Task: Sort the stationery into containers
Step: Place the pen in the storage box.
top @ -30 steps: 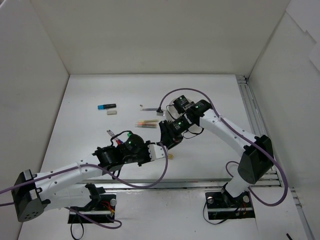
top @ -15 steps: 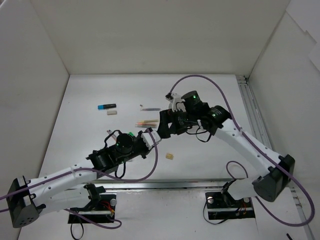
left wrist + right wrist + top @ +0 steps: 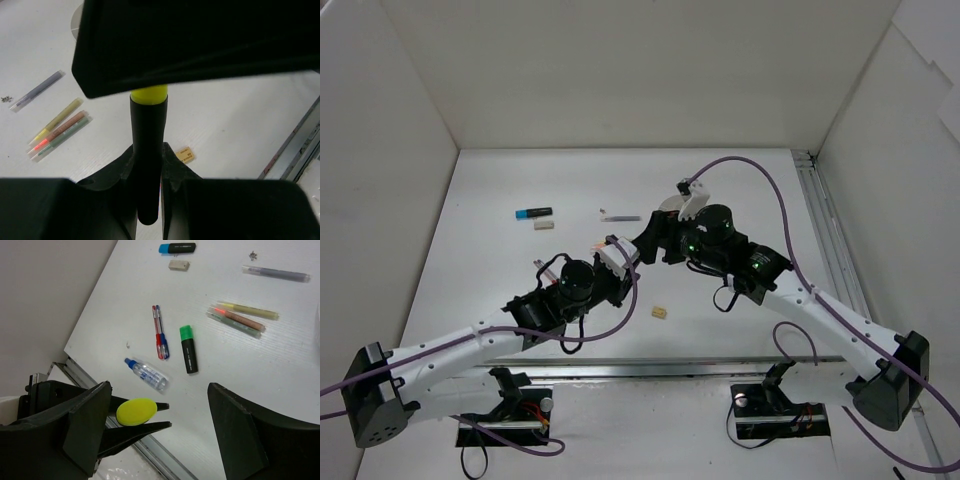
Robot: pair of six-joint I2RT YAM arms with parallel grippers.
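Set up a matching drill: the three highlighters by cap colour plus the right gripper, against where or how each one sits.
Things:
1. yellow-capped highlighter
2. green-capped highlighter
3. blue-capped highlighter
4. right gripper

Places or states:
A. next to a beige eraser
B. open
C. clamped in the left gripper
D. lying on the table near the red and blue pens

Pairs: 1-C, 2-D, 3-A, 4-B

A white table (image 3: 500,180) fills the floor of a white box. Plain white walls stand at the back (image 3: 640,70), the left (image 3: 370,200) and the right (image 3: 900,150). One metal rail (image 3: 819,205) runs along the table's right edge, another (image 3: 700,368) along its near edge. A few tiny dark specks (image 3: 254,255) lie together on the far part.
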